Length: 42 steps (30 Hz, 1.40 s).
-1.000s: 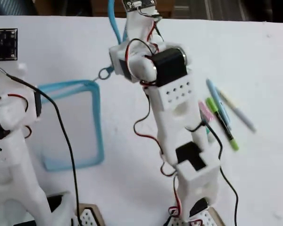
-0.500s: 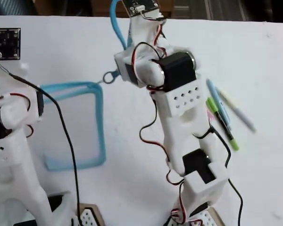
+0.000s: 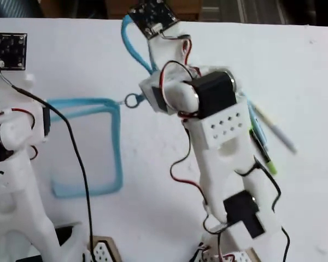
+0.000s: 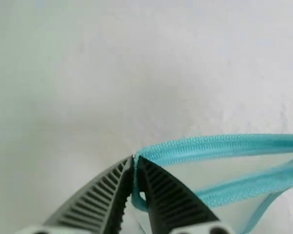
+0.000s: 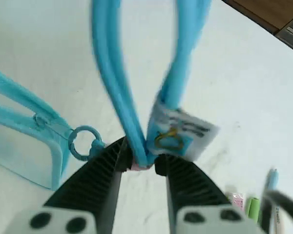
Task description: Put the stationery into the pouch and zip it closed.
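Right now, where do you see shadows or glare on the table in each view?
High view: the table is evenly bright, no hard glare, only faint shadows. Left wrist view: the table shades darker to one side of the left pincer, shut on the pouch. Right wrist view: a soft shadow beside the label, where the right pincer grips the strap.

This looks like a robotics lab bench or a hobby workshop. A plain white table [image 3: 71, 60] carries my white plastic arms [image 3: 224, 142], and bare red and black wires [image 3: 180, 164] loop along them. A bare black circuit board [image 3: 8, 50] sits over the table's far left part, with a cable attached. Brown wooden furniture [image 3: 115, 8] stands beyond the table's far edge.
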Tool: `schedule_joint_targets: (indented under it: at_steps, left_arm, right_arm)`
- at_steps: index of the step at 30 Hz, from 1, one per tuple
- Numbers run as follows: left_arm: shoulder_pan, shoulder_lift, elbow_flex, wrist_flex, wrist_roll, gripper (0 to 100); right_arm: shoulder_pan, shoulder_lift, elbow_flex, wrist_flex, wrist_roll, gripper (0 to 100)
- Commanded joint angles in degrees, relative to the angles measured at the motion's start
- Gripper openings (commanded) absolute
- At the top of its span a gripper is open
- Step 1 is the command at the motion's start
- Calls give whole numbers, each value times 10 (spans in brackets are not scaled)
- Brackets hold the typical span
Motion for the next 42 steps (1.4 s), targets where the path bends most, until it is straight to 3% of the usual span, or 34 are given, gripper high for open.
schedule_joint_targets:
  at_steps: [1, 5, 9, 13, 17, 21, 26, 33, 38, 42]
  left_arm:
    - [-3, 9, 80, 6, -14, 23]
    - [-3, 9, 80, 5, -19, 23]
    - [-3, 8, 80, 8, -19, 23]
    - [-2, -38, 106, 4, -28, 23]
    - [11, -131, 201, -27, -58, 23]
    - [9, -215, 323, -86, -93, 22]
    - [3, -247, 418, -98, -137, 22]
    - [-60, -248, 426, -96, -190, 22]
    - [-72, -249, 425, -77, -205, 22]
    - [-72, -249, 423, -76, -205, 22]
  right_arm:
    - [7, -53, 6, 8, 7, 237]
    - [5, -80, 2, 3, 6, 357]
    - [23, -102, 6, 5, 6, 314]
    - [118, -98, 18, 7, 6, 269]
    - [201, -79, 98, 8, 7, 268]
    - [234, -57, 213, 7, 12, 268]
    - [270, 0, 325, 4, 134, 268]
    - [280, 72, 404, -88, 301, 268]
    - [265, 136, 453, -210, 363, 265]
    - [300, 213, 451, -291, 398, 265]
